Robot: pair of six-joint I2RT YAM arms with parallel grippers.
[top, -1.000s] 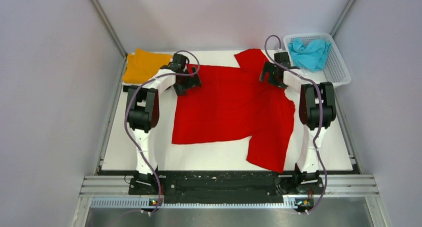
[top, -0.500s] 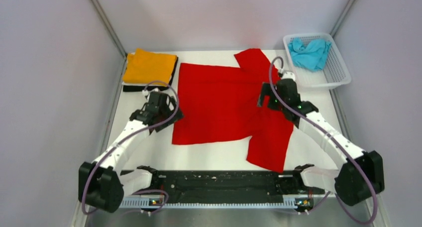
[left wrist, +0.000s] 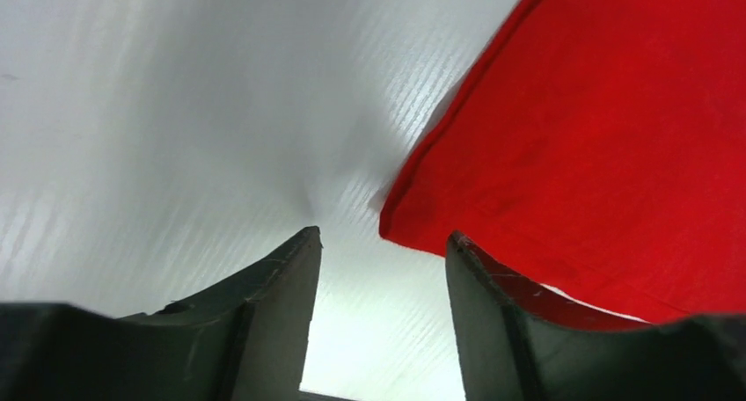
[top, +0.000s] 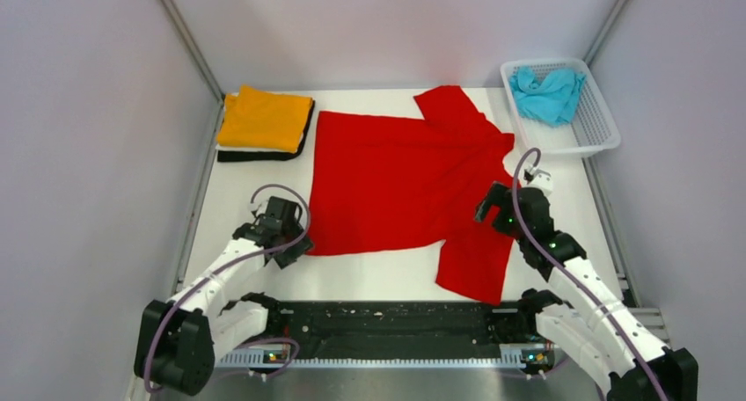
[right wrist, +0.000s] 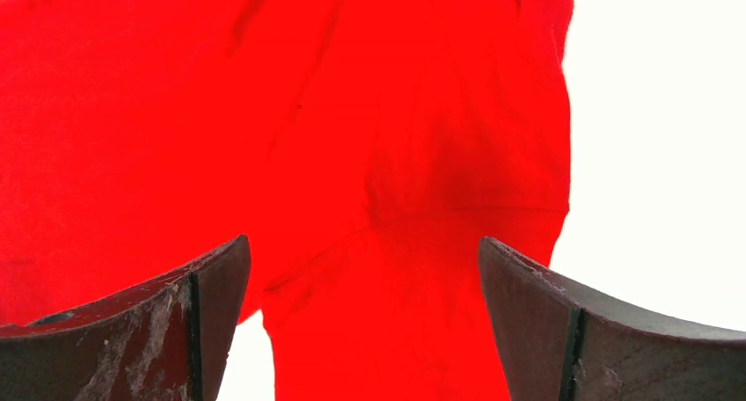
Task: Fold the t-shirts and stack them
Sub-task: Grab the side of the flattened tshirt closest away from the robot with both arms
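Note:
The bright red t-shirt (top: 396, 185) lies spread on the white table, one sleeve at the far side, one flap hanging toward the near right. My left gripper (top: 295, 240) is open and empty just left of the shirt's near-left corner (left wrist: 413, 207). My right gripper (top: 491, 209) is open and empty above the shirt's near-right part (right wrist: 387, 172). A folded orange t-shirt (top: 264, 117) lies above a folded black one (top: 255, 156) at the far left. A turquoise t-shirt (top: 547, 93) sits crumpled in the basket. A folded white t-shirt shows between the orange and black ones.
The white lattice basket (top: 594, 124) stands at the far right corner. Metal frame rails run along the table's left and right sides. Grey walls enclose the cell. A black base bar (top: 387, 317) lies at the near edge.
Both arms have drawn back from the shirt's far edge to its near side. The left gripper came to the near-left corner, the right to the near-right flap. The shirt's right shoulder shifted slightly.

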